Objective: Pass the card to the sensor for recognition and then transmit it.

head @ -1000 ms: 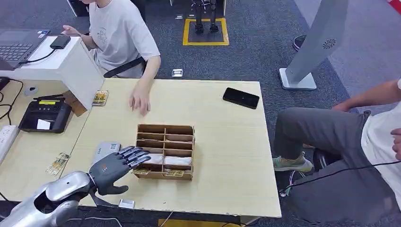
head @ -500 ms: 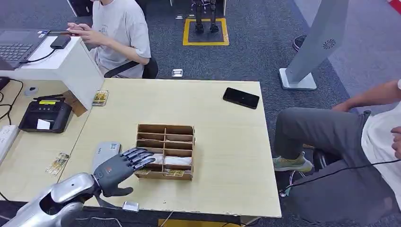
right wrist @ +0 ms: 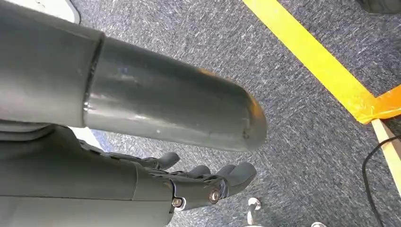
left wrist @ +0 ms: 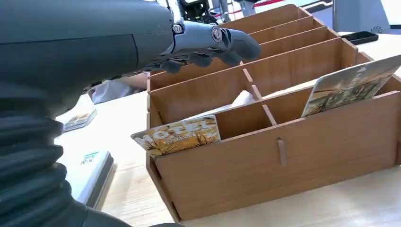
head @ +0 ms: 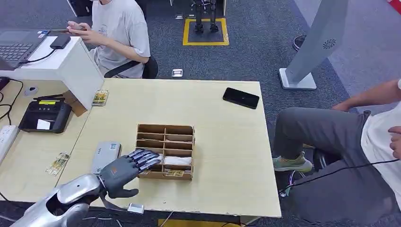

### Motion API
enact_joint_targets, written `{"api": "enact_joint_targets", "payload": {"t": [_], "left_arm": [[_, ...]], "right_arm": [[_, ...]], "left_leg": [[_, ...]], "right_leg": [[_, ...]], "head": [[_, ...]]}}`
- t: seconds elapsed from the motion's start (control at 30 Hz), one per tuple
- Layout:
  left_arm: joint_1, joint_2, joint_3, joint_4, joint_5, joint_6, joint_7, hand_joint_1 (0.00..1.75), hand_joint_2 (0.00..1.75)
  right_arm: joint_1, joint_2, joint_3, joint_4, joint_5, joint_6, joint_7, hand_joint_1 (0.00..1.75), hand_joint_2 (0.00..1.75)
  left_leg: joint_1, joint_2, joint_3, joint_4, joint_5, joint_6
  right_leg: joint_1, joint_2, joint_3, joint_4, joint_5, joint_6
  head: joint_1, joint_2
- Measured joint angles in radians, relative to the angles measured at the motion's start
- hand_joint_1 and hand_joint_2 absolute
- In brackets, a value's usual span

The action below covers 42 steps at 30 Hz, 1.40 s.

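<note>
Over the wooden organizer (head: 165,151), the empty, spread left hand (head: 124,171) nears a yellow-printed card (left wrist: 176,136).

Card (left wrist: 176,136) lettering (blurred) unreadable

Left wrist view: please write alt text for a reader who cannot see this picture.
The robot's left hand reaches with its fingers apart over a wooden divided box on a light table, holding nothing. Two printed cards lean in the box's nearest compartments, and a flat grey device lies beside the box.
</note>
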Motion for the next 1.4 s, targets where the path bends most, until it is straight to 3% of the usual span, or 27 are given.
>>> {"api": "enact_joint_targets", "payload": {"t": [0.7, 1.4], "left_arm": [[-0.008, -0.024, -0.006, 0.028, -0.049, 0.051, 0.042, 0.00, 1.75], [-0.008, -0.025, -0.006, 0.032, -0.079, 0.060, 0.063, 0.00, 1.75]], "right_arm": [[-0.001, 0.000, 0.000, 0.000, 0.010, -0.003, -0.001, 0.00, 0.00], [-0.001, 0.000, 0.000, 0.000, 0.010, -0.005, -0.003, 0.00, 0.00]], "left_leg": [[0.000, 0.000, 0.000, 0.000, 0.000, 0.000], [0.000, 0.000, 0.000, 0.000, 0.000, 0.000]], "right_leg": [[0.000, 0.000, 0.000, 0.000, 0.000, 0.000], [0.000, 0.000, 0.000, 0.000, 0.000, 0.000]], "head": [[0.000, 0.000], [0.000, 0.000]]}}
